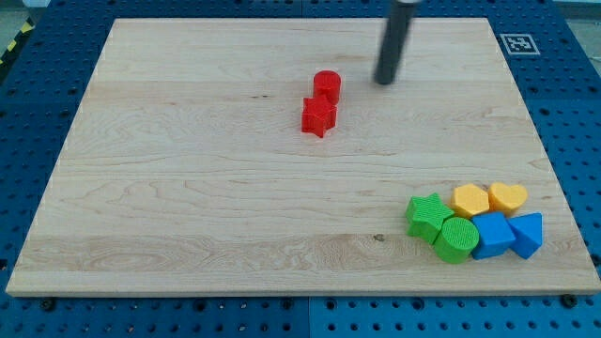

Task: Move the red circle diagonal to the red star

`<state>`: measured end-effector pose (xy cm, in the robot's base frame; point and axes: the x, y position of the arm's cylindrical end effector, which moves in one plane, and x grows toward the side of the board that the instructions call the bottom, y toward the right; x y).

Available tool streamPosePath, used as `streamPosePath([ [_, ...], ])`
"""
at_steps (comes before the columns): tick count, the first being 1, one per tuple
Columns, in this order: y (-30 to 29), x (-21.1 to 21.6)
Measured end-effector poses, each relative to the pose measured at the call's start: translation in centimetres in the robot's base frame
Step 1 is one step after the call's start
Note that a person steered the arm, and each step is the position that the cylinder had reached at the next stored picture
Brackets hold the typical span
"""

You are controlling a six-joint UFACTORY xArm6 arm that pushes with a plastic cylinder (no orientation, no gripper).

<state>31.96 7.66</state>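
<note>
The red circle [327,85] sits on the wooden board, touching the red star [318,116], which lies just below it and slightly to the left. My tip [384,81] is on the board to the right of the red circle, a short gap away, not touching either red block.
A cluster sits at the board's lower right: a green block [428,215], a green circle [456,238], a yellow hexagon [470,200], a yellow heart [508,197], a blue block [492,235] and a blue triangle [528,234]. The wooden board [188,188] rests on a blue pegboard.
</note>
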Motion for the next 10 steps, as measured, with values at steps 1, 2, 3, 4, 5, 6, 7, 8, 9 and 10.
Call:
streamPosePath([
  [1, -7.9, -0.1],
  [2, -8.3, 0.0],
  [3, -7.7, 2.1],
  [4, -3.9, 2.5],
  [5, -0.9, 3.4],
  [6, -0.9, 7.5],
  [7, 0.0, 9.9],
  [8, 0.5, 10.1],
  [9, 0.5, 9.7],
  [10, 1.0, 8.0],
])
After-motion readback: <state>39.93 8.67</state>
